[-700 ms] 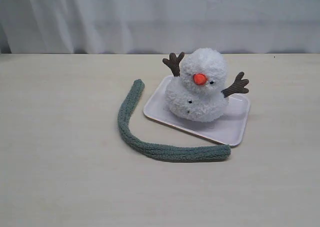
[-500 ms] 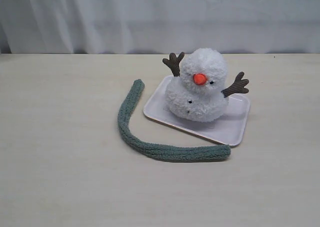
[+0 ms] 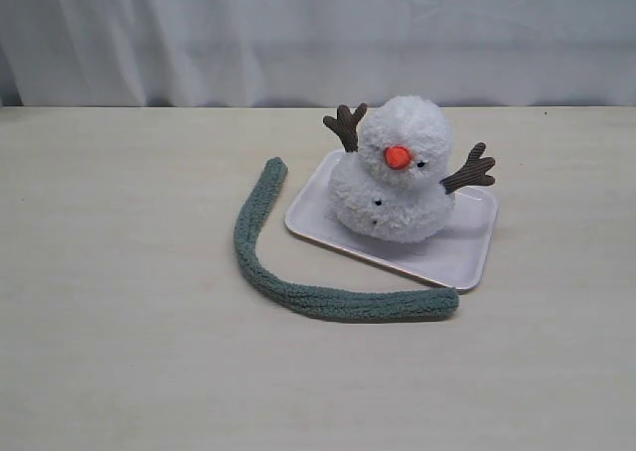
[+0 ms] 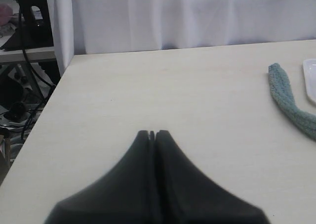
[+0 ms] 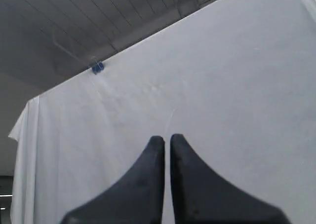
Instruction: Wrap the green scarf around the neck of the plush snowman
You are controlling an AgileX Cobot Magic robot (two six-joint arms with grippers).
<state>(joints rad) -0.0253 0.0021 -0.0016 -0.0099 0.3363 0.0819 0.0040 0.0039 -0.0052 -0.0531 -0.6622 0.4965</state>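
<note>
The plush snowman (image 3: 393,173) sits upright on a pale tray (image 3: 467,252), orange nose facing the camera, brown arms raised. Its neck (image 3: 383,178) is bare. The green scarf (image 3: 298,287) lies flat on the table in an L-shaped curve, left of and in front of the tray, one end (image 4: 284,88) showing in the left wrist view. My left gripper (image 4: 152,133) is shut and empty, over bare table well away from the scarf. My right gripper (image 5: 167,138) is shut, empty, and points up at the white curtain. Neither arm shows in the exterior view.
A white curtain (image 3: 318,34) hangs behind the table's far edge. The table's left edge (image 4: 47,110) drops off to cables and a stand (image 4: 29,17). A corner of the tray (image 4: 311,78) shows in the left wrist view.
</note>
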